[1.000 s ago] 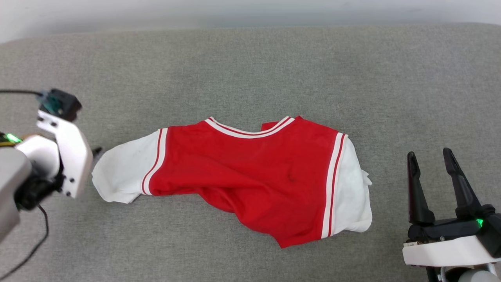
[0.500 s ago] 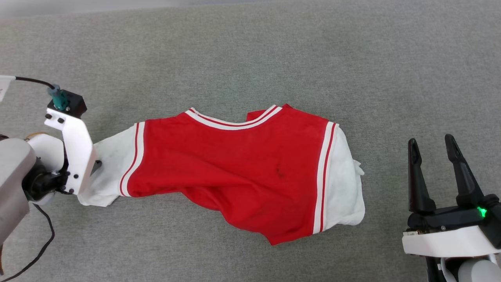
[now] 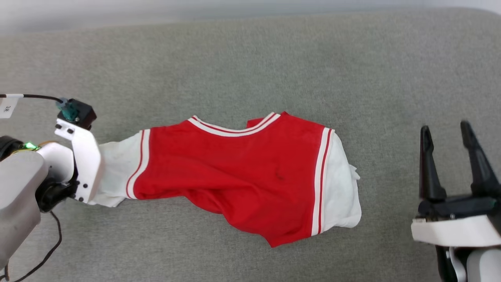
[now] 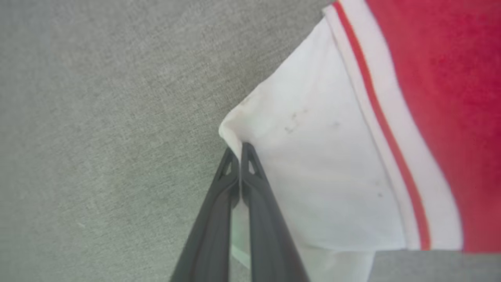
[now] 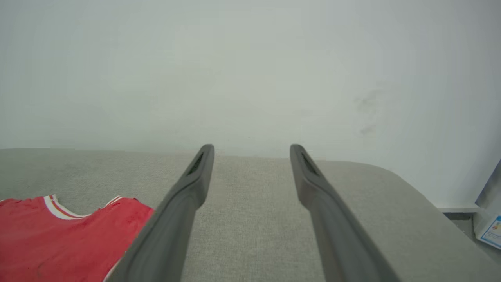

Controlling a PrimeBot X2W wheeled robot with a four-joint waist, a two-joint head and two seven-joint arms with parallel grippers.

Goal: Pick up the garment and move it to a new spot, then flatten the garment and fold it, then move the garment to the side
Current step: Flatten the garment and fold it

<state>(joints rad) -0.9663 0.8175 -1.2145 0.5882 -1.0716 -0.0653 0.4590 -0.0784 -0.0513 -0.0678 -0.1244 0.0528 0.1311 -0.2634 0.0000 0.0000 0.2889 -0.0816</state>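
The garment [image 3: 235, 172] lies on the grey padded surface [image 3: 250, 70], plain red side up, with its lettering hidden. Its lower hem is bunched and skewed toward the front right. My left gripper [image 4: 238, 150] is shut on the edge of the garment's white left sleeve [image 4: 313, 176]. In the head view my left wrist [image 3: 84, 160] covers that sleeve's end. My right gripper [image 3: 446, 131] stands open and holds nothing, to the right of the garment and apart from its right sleeve [image 3: 340, 188]. In the right wrist view my right gripper [image 5: 250, 150] points at the wall, with the garment's collar [image 5: 58, 211] at lower left.
A pale wall [image 5: 250, 78] runs along the far edge of the surface. A black cable [image 3: 43, 243] trails from my left arm at the lower left. The surface's rounded right corner [image 5: 407, 184] shows in the right wrist view, and a printed paper [image 5: 489, 231] lies beyond it.
My left gripper moved right from beside the sleeve onto its end and is now shut on it. The head camera shifted between frames. My right gripper stays open.
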